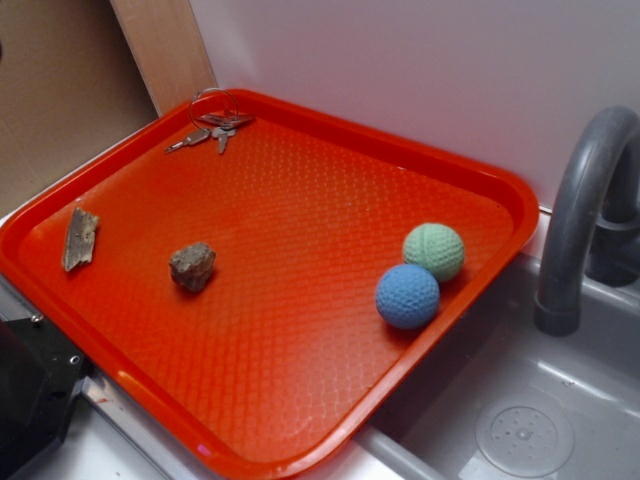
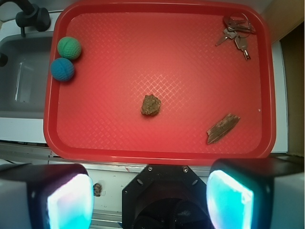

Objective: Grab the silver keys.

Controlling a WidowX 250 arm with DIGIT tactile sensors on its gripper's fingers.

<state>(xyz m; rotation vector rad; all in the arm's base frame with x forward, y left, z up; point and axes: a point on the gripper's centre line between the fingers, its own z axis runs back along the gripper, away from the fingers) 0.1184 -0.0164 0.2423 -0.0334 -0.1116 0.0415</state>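
I have the gripper (image 2: 150, 198) hanging high above the near edge of the red tray (image 2: 157, 155), pads spread wide with nothing between them, so the whole tray reads clearly before I commit. The silver keys (image 2: 236, 33) lie flat in the far right corner from the gripper, well apart from it, close against the rim. Their blades fan back toward me and slightly left, ring end nearest the corner. The brown rock (image 2: 151, 105) sits straight ahead; the wood chip (image 2: 223, 128) lies nearer, to the right.
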